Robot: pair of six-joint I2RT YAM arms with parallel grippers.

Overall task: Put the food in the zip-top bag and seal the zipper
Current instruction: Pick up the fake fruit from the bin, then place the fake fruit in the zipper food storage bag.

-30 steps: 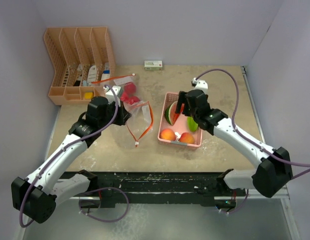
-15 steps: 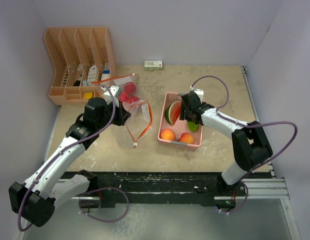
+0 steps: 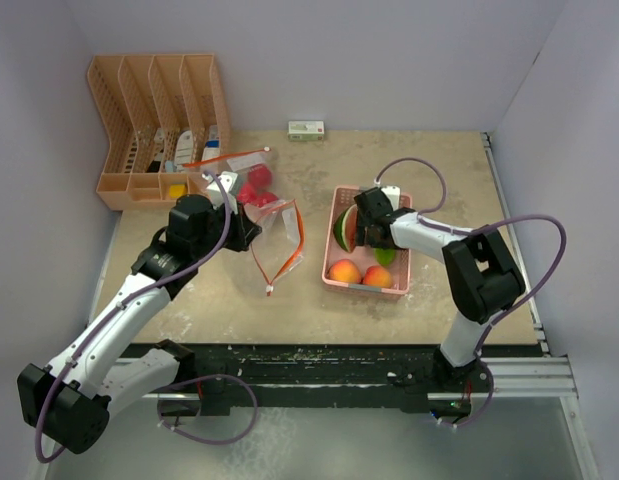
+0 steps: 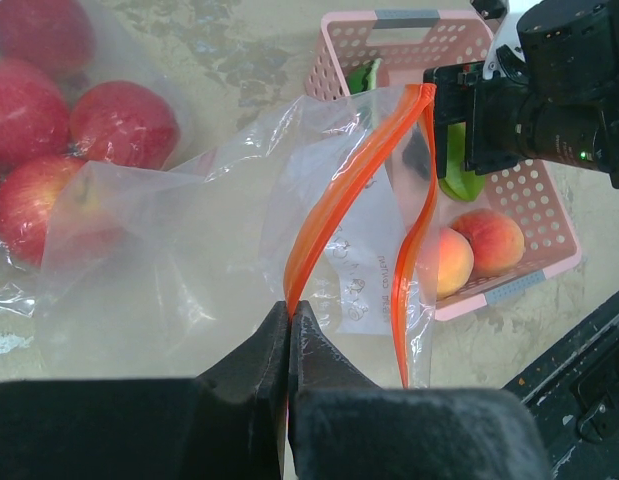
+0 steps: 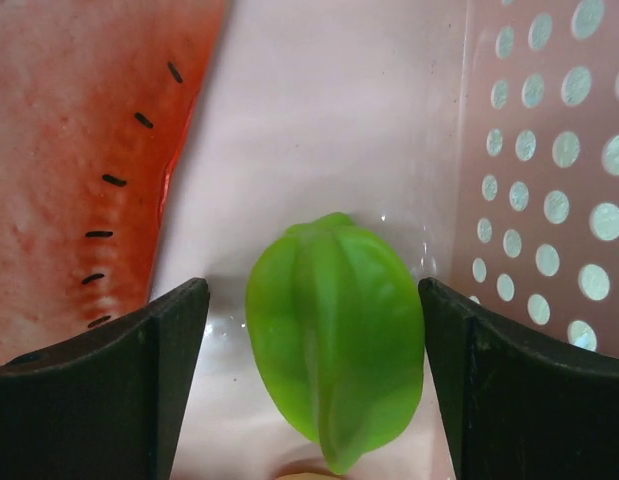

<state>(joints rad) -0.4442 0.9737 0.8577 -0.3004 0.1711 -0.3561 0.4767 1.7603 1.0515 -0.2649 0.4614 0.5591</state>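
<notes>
Fruit is not in the open zip-top bag (image 4: pixel 189 260) yet, as far as you can see. Your left gripper (image 4: pixel 289 322) is pinched tight on the orange zipper (image 4: pixel 334 210), with the bag's mouth open just ahead of it. Your right gripper (image 5: pixel 311 310) is wide open and holds nothing. The green piece (image 5: pixel 334 340) lies right between its jaws, in the pink basket (image 5: pixel 549 150). The watermelon slice (image 5: pixel 79 170) is to its left. Two peaches (image 4: pixel 484 240) wait too; the red apples (image 4: pixel 119 120) are already in another bag. All the packing and zipping for the food in the basket looks left to do.

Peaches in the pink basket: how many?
2. One peach lies at the basket's near-left corner, the other peach beside it to the right. The right arm could hide more.
</notes>
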